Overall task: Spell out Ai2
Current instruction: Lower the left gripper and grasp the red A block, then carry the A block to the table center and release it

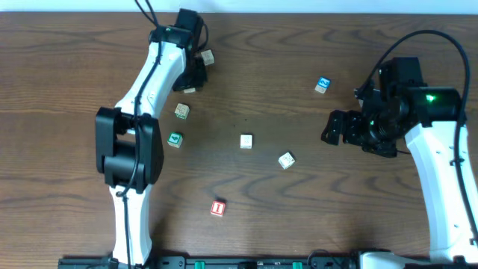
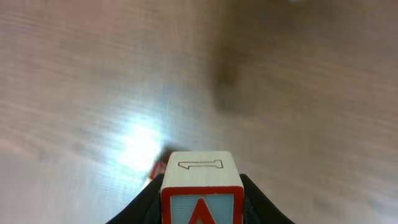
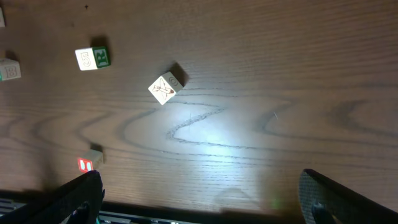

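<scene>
Left tool [image 2: 202, 208] clamps the red-framed wooden A cube [image 2: 201, 177].
Right tool [image 1: 336, 128] spread, empty; bench [image 1: 299, 217] middle lies rightward of the cube.

**A:** How is the overhead view lit?

**B:** Brightly and evenly. The surface [image 1: 299, 224] shows crisp grain, and a soft shadow lies beside the left arm [image 1: 153, 75] at upper left.

**A:** And the wrist views?

**B:** Left wrist: the surface is smeared by blur, with a white glare patch left of centre. Only the block [image 2: 200, 171] gripped in the left claw [image 2: 200, 208] at the bottom edge is sharp. Right wrist: dimmer, with a pale glare pool at centre and darkening corners. The right claw [image 3: 199, 199], spread across the bottom edge, is soft-edged.
</scene>
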Motion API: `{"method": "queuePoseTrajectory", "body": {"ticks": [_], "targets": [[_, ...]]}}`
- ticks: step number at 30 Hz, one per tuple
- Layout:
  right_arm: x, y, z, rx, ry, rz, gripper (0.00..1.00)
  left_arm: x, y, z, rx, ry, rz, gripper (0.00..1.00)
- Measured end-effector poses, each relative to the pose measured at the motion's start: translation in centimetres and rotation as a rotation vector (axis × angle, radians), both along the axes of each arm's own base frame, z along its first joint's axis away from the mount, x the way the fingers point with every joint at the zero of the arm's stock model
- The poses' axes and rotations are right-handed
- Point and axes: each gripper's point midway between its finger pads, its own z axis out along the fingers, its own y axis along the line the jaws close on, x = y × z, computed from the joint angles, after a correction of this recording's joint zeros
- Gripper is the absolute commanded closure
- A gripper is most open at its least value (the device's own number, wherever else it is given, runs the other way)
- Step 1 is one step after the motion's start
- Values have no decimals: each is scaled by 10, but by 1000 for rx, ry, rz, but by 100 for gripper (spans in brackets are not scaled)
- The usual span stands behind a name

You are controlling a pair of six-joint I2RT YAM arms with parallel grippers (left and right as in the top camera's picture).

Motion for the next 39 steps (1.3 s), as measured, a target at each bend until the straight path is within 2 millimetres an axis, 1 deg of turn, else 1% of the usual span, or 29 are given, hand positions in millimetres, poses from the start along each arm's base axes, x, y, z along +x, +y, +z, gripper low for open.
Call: {"method": "queuePoseTrajectory", "body": {"ticks": [1, 3, 6, 8, 11, 13, 16, 20, 22, 26, 31, 36, 39], "targets": [[0, 0, 0, 0, 0, 0, 2, -7, -4, 2, 6, 17, -13, 70], [0, 0, 0, 0, 0, 0, 1, -13, -14, 1, 13, 31, -40, 70], [0, 0, 0, 0, 2, 0, 1, -20, -34, -7, 16, 34, -89, 70], [-2, 0, 0, -1, 8, 0, 1, -29, -52, -15, 18, 40, -136, 70], [-4, 0, -1, -2, 16, 0, 1, -39, -62, -24, 25, 57, -168, 69], [-4, 0, -1, -3, 16, 0, 1, -39, -66, -31, 24, 51, -176, 69], [-4, -1, -1, -3, 16, 0, 1, -41, -63, -43, 24, 53, -173, 69], [-4, 0, -1, -3, 16, 0, 1, -42, -60, -52, 23, 53, -166, 69], [-4, -1, -1, -3, 16, 0, 1, -44, -62, -56, 10, 59, -168, 70], [-4, -1, -1, -3, 16, 0, 1, -45, -69, -56, -28, 64, -175, 69], [-4, -1, -1, -3, 15, 0, 1, -39, -83, -55, -52, 26, -196, 69], [-3, -1, -1, -3, 14, 0, 1, -45, -94, -55, -52, 26, -222, 69], [-3, -1, -1, -3, 14, 0, 1, -51, -101, -60, -51, 32, -235, 69]]}}
